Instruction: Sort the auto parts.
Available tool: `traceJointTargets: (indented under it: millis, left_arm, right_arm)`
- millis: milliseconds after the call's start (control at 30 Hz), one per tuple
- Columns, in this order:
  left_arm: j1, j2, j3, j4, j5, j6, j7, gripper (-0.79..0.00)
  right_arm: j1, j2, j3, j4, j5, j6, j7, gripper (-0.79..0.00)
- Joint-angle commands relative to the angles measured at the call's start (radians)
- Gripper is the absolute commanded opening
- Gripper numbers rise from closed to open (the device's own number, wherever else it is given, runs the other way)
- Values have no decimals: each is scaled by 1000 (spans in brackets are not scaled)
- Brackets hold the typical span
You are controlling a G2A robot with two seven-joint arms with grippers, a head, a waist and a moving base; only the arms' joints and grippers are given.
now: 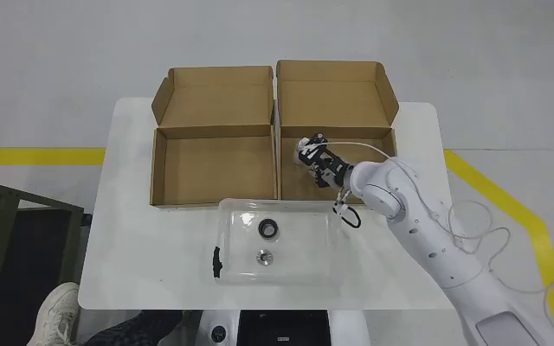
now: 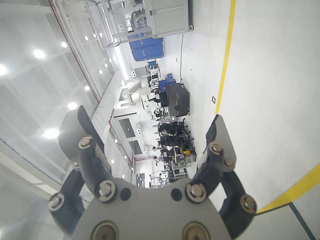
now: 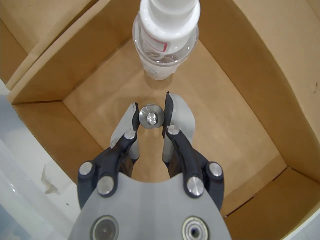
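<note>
Held part: a round silver metal part, inside the right cardboard box, over the box floor well back from its front wall; whether it touches the floor cannot be told.
Right pincer: pinching the silver part from both sides, its dark pads pressed against the rim.
Neighbour in the box: a white cylindrical part in a clear sleeve stands just beyond the held part, apart from it.
Right arm: in the top view it reaches from the tabletop's right side into the right cardboard box.
Clear tray: sits in front of both boxes; a black ring and a small silver piece lie in it, near each other but apart.
Left cardboard box: beside the right one, the two touching along their sides, lids folded back.
Tabletop: white, carrying the boxes and tray.
Left pincer: spread wide, nothing between its fingers, aimed out at the room.
</note>
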Motion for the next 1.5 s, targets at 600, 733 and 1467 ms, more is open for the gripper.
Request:
traceJointTargets:
  millis: [600,733,1467]
  left_arm:
    - [0,0,0,0,0,0,0,0]
    - [0,0,0,0,0,0,0,0]
    - [0,0,0,0,0,0,0,0]
  right_arm:
    - [-53,11,78,-162,-46,18,51,-49]
    - [-110,24,115,-277,-56,-6,68,-25]
    - [-184,8,-33,-447,-42,-149,-58,0]
